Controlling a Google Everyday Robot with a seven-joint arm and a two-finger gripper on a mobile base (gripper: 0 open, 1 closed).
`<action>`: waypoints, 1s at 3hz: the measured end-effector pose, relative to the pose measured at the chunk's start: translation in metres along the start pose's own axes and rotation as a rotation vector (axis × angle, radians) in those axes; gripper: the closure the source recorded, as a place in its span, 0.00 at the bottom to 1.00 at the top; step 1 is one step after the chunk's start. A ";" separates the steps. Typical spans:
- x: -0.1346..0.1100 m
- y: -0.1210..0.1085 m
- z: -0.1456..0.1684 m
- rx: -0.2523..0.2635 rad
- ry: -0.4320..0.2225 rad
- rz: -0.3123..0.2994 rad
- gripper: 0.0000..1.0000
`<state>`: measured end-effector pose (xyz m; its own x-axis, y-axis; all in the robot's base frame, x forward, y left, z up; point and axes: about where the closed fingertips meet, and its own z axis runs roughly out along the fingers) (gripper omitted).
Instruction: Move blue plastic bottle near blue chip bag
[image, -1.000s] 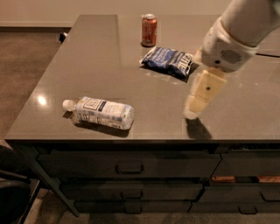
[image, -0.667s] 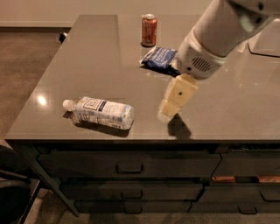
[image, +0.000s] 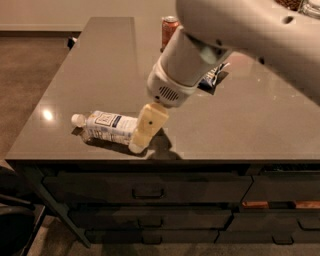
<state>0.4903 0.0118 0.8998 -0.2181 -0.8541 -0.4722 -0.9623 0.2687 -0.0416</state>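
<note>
Under the front edge of the dark grey stone table (image: 100, 65) is a row of dark drawers (image: 147, 187) with slim handles. Compared with the picture a little earlier, the cream-coloured tool (image: 140, 141) has moved to the left and toward this front edge. Then it hung over bare table, well apart from the bottle; now it is at the bottle itself.

The blue plastic bottle (image: 106, 126), a clear one with a white cap and a white-and-blue label, has not changed place. It lies on its side near the front left of the table, the cap pointing left. The tool stands tilted at the bottle's bottom end, on the right, and covers that end from the camera; its tip is still some way above the table surface. Whether it touches the bottle I cannot tell, but the tool is fully open.

Behind it the thick white-grey arm (image: 240, 35) goes up to the right and now hides most of the blue chip bag (image: 214, 76), a crinkled dark blue snack bag with white print, lying further back, well apart from the bottle. At the far part stands an orange-red soda can (image: 169, 27), half behind the arm.
</note>
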 end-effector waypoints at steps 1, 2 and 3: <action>-0.022 0.007 0.039 -0.032 0.022 -0.028 0.02; -0.032 0.007 0.056 -0.048 0.043 -0.033 0.33; -0.035 0.004 0.061 -0.050 0.049 -0.031 0.55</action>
<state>0.5043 0.0697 0.8628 -0.1946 -0.8829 -0.4274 -0.9754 0.2203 -0.0110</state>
